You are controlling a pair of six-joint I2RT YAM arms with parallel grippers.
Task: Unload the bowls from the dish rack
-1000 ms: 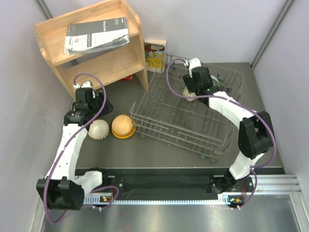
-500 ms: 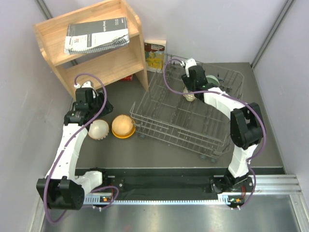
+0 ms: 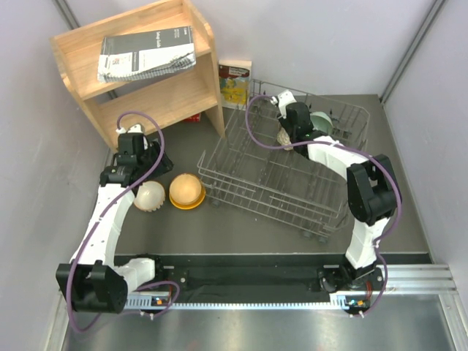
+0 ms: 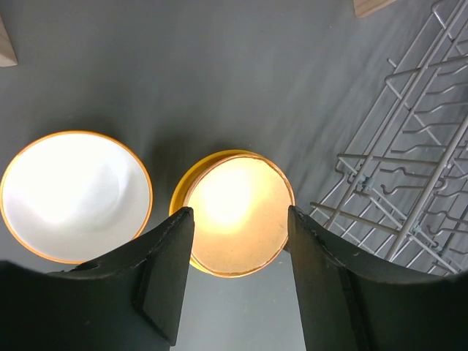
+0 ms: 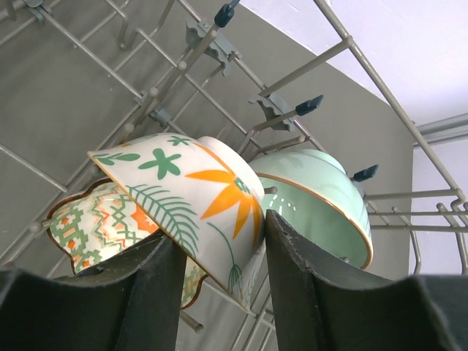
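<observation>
The grey wire dish rack (image 3: 281, 179) stands mid-table. At its back lean three bowls: a white one with green leaves and an orange flower (image 5: 191, 191), a scalloped cream patterned one (image 5: 91, 219) behind it, and a pale teal-green one (image 5: 325, 201). My right gripper (image 5: 223, 228) is open, and its fingers straddle the leaf-patterned bowl's wall; in the top view it (image 3: 291, 130) sits over these bowls. My left gripper (image 4: 238, 213) is open and empty above the orange-yellow bowl (image 3: 186, 191). The tan-peach bowl (image 3: 149, 196) sits in that one.
A wooden shelf (image 3: 146, 69) with a booklet stands at the back left. A small box (image 3: 235, 84) leans by the rack's back corner. Rack wires (image 4: 409, 183) lie to the right of the left gripper. Walls close in on both sides.
My right gripper has moved left and down onto the bowls at the back of the rack. My left gripper has shifted slightly.
</observation>
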